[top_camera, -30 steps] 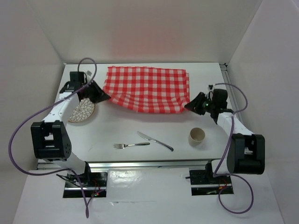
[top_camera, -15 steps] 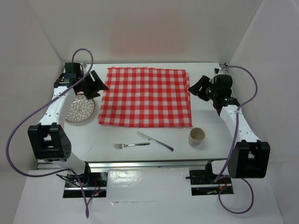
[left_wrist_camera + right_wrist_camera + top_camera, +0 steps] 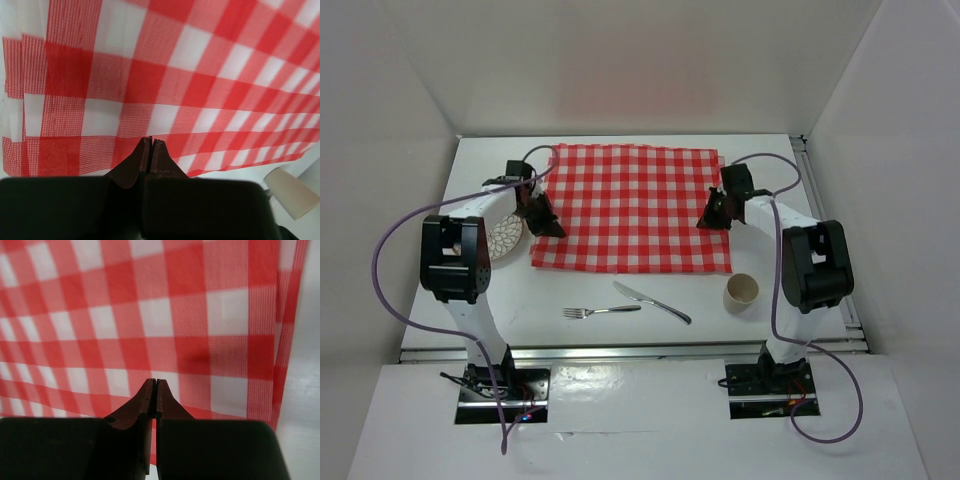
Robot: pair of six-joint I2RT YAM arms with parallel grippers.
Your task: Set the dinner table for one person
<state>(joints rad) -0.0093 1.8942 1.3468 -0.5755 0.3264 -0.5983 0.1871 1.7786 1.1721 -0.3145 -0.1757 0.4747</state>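
Note:
A red-and-white checked cloth [image 3: 630, 205] lies spread flat on the white dinner table [image 3: 540, 290]. My left gripper [image 3: 550, 229] sits over the cloth's left edge, and my right gripper [image 3: 704, 222] over its right edge. In the left wrist view the left gripper [image 3: 151, 141] is shut with nothing between its fingers, just above the cloth [image 3: 200, 75]. The right wrist view shows the right gripper [image 3: 154, 382] shut and empty too, over the cloth [image 3: 150, 315]. A fork [image 3: 600, 311] and a knife [image 3: 652, 302] lie near the front.
A patterned plate [image 3: 505, 240] lies left of the cloth, partly hidden by the left arm. A beige cup [image 3: 741, 291] stands at the front right, and it also shows in the left wrist view [image 3: 290, 192]. White walls enclose the table.
A second ago both grippers held the sagging cloth by its near corners. They laid it flat, let go, swung inward over its side edges and shut.

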